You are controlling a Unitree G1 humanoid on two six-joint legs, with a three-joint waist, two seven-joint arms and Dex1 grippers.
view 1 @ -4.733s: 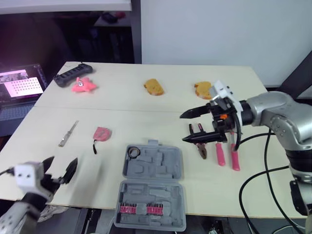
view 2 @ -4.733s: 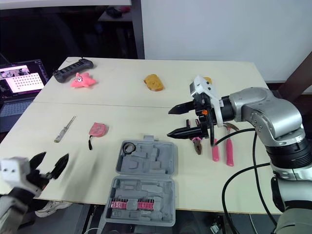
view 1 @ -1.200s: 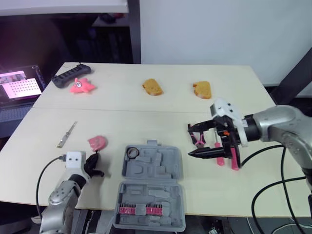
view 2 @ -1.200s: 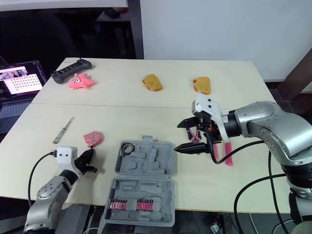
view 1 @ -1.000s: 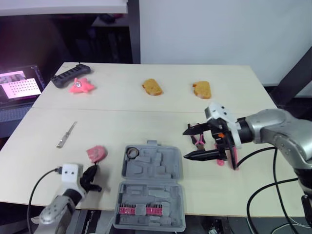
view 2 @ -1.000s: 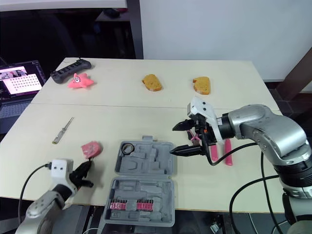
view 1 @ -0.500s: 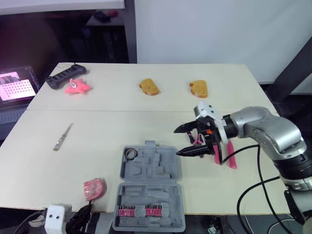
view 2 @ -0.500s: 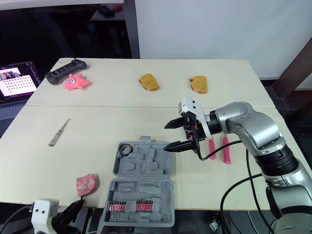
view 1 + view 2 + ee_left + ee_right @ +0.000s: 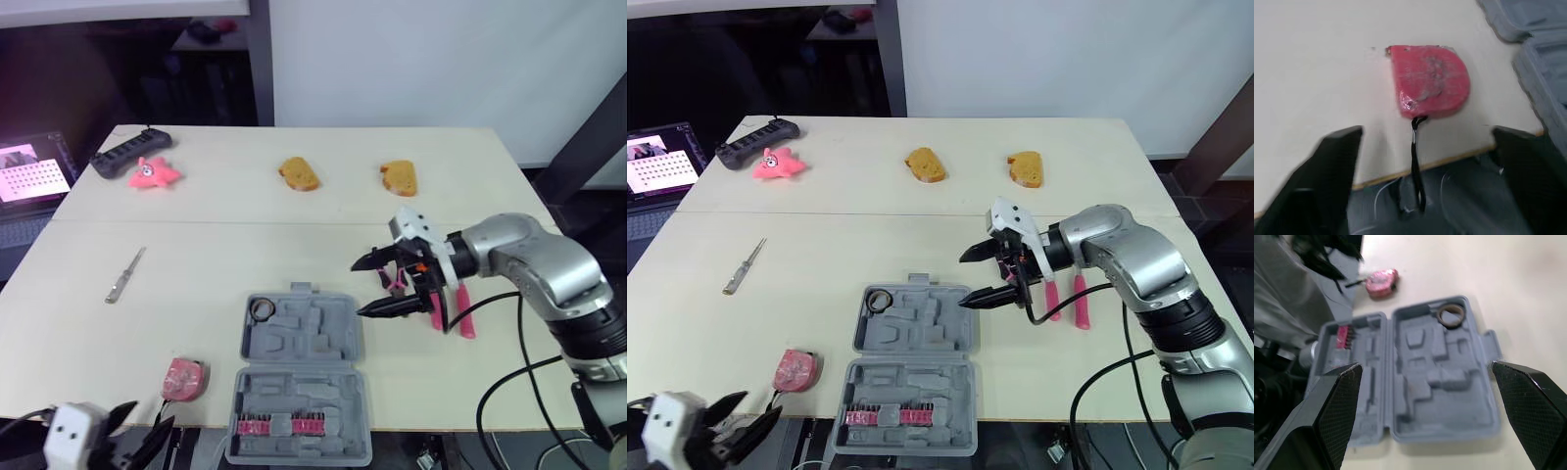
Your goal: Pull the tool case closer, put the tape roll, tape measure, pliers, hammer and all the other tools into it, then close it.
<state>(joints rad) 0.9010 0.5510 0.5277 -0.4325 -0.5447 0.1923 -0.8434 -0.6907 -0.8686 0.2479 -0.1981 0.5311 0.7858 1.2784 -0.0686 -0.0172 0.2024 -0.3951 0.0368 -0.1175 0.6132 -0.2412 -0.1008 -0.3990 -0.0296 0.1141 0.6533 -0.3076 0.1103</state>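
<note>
The grey tool case (image 9: 302, 377) lies open at the table's front edge, with the tape roll (image 9: 262, 309) in its far left corner. The pink tape measure (image 9: 183, 379) sits left of the case, its black strap hanging over the edge. My left gripper (image 9: 745, 416) hangs open just past that edge, facing the tape measure (image 9: 1430, 81) without touching it. My right gripper (image 9: 359, 289) stands open just right of the case, above its far right corner (image 9: 1415, 377). The pliers (image 9: 396, 282) are partly hidden behind it, and two pink-handled tools (image 9: 462, 313) lie to the right.
A small screwdriver (image 9: 124, 275) lies on the left of the table. Two brown bread-like pieces (image 9: 298, 173) (image 9: 399, 177), a pink star toy (image 9: 152, 172) and a black controller (image 9: 127, 153) sit along the far side. A lit laptop (image 9: 29, 168) stands off the left edge.
The tape measure slid from mid-table to the front edge. My left gripper came down and out past the edge and now stands open, apart from it. My right gripper came down a little.
</note>
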